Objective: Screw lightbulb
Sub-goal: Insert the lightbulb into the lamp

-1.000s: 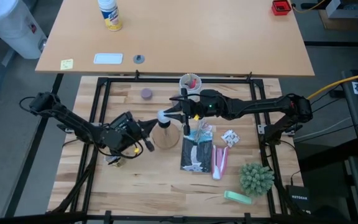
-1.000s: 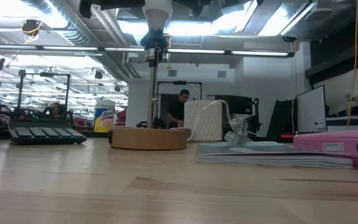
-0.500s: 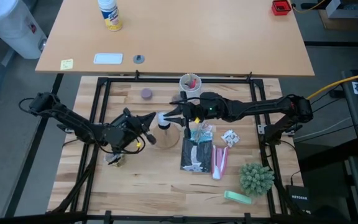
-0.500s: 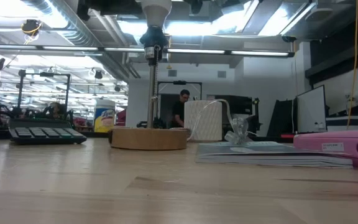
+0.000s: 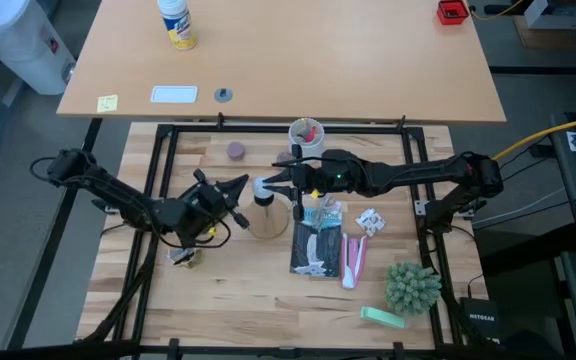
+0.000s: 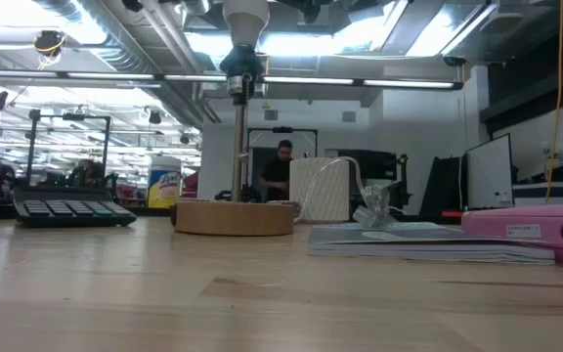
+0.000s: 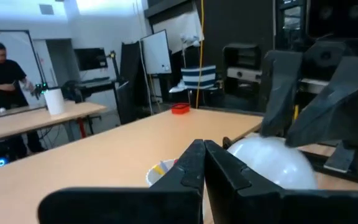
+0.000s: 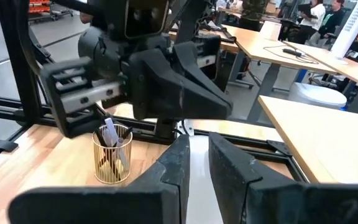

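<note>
A light wooden worktop (image 5: 268, 290) carries the scene, its far edge framed by black rails. Two dark arms reach in from its left and right edges and meet near the middle. Seen from above, the right end effector (image 5: 276, 185) grips the lightbulb (image 5: 263, 188), its fingers nearly together on the white glass, directly over the round wooden disc stand (image 5: 266, 222). From worktop height the bulb's top is cut off by the frame edge; only its lower white part (image 6: 245, 17) shows, sitting on the black socket post (image 6: 238, 127) that rises from the disc (image 6: 234, 217). Whether the screw base is threaded in cannot be made out. The right wrist camera shows only a white strip between its own fingers (image 8: 176, 171), the rest of the bulb hidden. The left end effector (image 5: 236, 190) hangs just beside the bulb, on its left, with fingers pressed fully together and nothing between them; its own camera shows the tips (image 7: 202, 158) meeting in front of the white dome (image 7: 269, 163). A white cup (image 5: 306, 133) stands near the far edge, partly behind the right arm. A gold wire pen holder (image 8: 112, 154) stands under the left arm, mostly hidden from above. A person (image 6: 278, 176) stands in the room beyond.
</note>
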You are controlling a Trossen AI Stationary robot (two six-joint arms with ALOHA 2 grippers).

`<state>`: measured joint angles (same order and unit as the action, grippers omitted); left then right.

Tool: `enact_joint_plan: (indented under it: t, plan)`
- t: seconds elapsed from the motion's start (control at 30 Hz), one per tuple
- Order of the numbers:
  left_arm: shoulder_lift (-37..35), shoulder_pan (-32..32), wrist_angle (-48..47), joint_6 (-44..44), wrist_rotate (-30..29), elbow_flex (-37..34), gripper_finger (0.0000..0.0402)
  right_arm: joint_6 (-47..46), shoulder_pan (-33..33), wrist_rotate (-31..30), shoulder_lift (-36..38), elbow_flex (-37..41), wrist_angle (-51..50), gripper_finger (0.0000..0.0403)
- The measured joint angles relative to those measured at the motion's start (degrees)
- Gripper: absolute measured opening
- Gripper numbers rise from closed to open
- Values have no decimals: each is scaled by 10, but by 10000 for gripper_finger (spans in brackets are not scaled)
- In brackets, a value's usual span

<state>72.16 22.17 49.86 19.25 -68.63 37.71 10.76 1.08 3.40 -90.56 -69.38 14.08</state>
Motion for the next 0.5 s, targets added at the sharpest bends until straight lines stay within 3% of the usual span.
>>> enact_joint_plan:
  t: [0.5]
  plan:
    - [0,8,6,9,0,0,1,0,0,-2,-1,1,29,62]
